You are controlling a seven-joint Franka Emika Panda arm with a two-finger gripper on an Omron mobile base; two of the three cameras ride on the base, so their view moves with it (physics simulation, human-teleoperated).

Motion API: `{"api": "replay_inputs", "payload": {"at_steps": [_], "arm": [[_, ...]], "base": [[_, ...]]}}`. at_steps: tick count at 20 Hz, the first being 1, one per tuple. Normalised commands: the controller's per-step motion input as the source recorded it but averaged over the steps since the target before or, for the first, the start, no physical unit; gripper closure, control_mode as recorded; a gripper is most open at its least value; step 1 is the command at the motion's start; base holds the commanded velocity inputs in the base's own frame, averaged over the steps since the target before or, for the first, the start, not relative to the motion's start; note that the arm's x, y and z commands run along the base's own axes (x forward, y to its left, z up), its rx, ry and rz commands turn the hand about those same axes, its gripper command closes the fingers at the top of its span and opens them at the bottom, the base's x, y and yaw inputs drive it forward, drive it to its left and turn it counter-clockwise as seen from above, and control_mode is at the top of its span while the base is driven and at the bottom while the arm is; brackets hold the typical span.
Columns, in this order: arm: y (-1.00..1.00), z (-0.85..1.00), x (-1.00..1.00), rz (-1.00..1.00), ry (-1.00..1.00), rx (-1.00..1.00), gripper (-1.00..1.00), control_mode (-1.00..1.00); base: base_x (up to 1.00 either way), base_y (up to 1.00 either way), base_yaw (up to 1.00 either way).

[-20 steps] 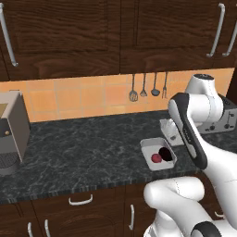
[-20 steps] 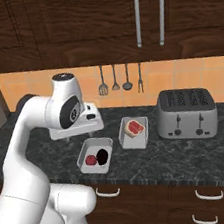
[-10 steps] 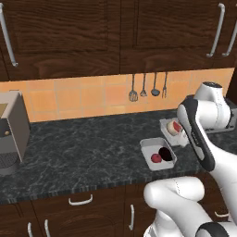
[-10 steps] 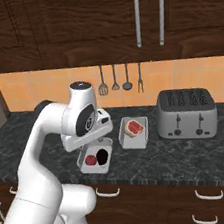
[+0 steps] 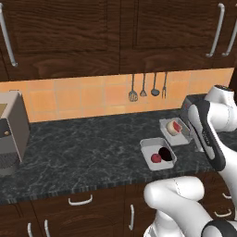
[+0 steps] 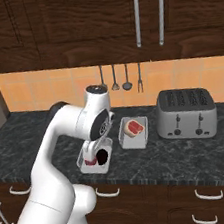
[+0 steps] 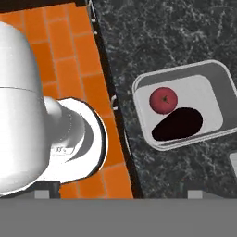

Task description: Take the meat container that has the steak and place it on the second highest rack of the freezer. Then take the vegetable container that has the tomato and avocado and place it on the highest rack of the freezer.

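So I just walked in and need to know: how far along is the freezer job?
Nothing looks done: the steak container and the tomato and avocado container both sit on the counter. Nothing is in hand; the gripper is open above them. Both containers have yet to be shelved.

A shallow grey rectangular container with rounded corners (image 7: 215, 76) sits on the dark, white-veined stone tabletop (image 7: 152, 37). Inside it a small smooth dark-red ball of a tomato (image 7: 163, 100) lies just beside a blackish egg-shaped avocado (image 7: 178, 124), the two about touching. An orange tiled surface (image 7: 60, 55) runs along the tabletop's edge.
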Motion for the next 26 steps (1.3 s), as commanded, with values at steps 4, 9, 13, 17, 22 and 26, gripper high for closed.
{"api": "replay_inputs", "payload": {"at_steps": [4,9,13,17,22,26], "arm": [[-0.02,-0.07,-0.18,0.62,-0.26,0.00,-1.00,-1.00],[0.00,-0.25,-0.02,0.22,-0.04,-0.01,-1.00,-1.00],[0.00,-0.35,0.00,0.39,0.00,0.01,-1.00,-1.00],[0.19,-0.28,0.18,0.35,0.00,0.00,-1.00,-1.00],[0.02,-0.33,0.17,0.23,-0.02,0.00,-1.00,-1.00],[0.01,-0.51,0.11,0.07,-0.16,0.00,-1.00,-1.00]], "base": [[0.00,0.00,0.00],[0.00,0.00,0.00],[0.00,0.00,0.00],[0.00,0.00,0.00],[0.00,0.00,0.00],[0.00,0.00,0.00]]}}
